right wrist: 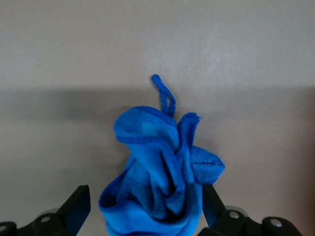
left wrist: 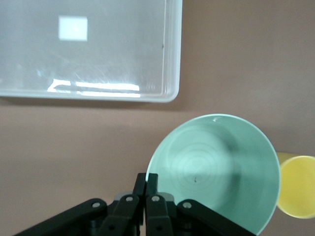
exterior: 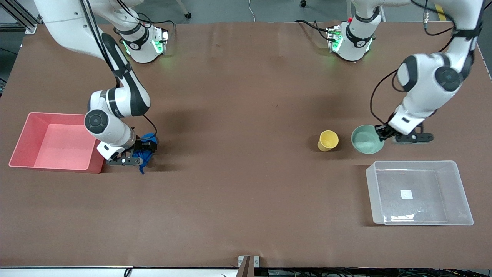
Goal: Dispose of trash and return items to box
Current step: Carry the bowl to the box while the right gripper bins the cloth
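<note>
Clear box (exterior: 419,192) nearest; left hand (left wrist: 146,183) pinches bowl (left wrist: 216,172) rim.

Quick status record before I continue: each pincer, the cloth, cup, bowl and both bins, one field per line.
left pincer: shut on the mint-green bowl rim
right pincer: open, straddling the blue cloth
blue cloth: on the table beside the pink bin
yellow cup: upright beside the bowl
clear tub: nothing inside, nearer the front camera than the bowl
</note>
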Controlling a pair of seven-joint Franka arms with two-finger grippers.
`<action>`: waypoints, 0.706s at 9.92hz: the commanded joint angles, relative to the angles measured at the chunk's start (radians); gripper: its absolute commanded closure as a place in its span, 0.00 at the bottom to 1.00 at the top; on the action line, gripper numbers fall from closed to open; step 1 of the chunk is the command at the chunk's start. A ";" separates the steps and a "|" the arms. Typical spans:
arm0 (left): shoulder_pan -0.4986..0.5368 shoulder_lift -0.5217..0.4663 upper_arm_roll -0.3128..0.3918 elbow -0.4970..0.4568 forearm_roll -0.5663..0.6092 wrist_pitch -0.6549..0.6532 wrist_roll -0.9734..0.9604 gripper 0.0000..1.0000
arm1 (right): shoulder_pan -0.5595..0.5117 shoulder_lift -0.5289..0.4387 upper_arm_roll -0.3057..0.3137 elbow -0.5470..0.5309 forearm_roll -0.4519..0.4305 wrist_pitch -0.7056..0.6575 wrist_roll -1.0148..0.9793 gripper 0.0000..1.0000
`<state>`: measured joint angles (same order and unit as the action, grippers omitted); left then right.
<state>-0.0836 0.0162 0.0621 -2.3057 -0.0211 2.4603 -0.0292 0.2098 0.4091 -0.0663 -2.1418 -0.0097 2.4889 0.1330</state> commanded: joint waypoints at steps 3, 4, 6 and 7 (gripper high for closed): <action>0.005 0.270 0.039 0.427 -0.010 -0.168 0.038 1.00 | -0.013 0.008 0.005 -0.024 0.005 0.027 0.000 0.62; 0.008 0.356 0.056 0.539 -0.011 -0.191 0.085 1.00 | -0.013 0.008 0.003 -0.024 0.005 0.033 0.005 0.89; 0.016 0.529 0.120 0.771 -0.096 -0.251 0.193 1.00 | -0.023 0.008 0.003 -0.023 0.005 0.036 0.005 0.99; 0.016 0.609 0.172 0.839 -0.177 -0.273 0.277 1.00 | -0.021 0.008 0.003 -0.021 0.005 0.031 0.007 0.99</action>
<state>-0.0724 0.4737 0.1858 -1.6166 -0.1215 2.2430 0.1594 0.1997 0.4293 -0.0705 -2.1447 -0.0097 2.5059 0.1331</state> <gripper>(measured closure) 0.978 0.784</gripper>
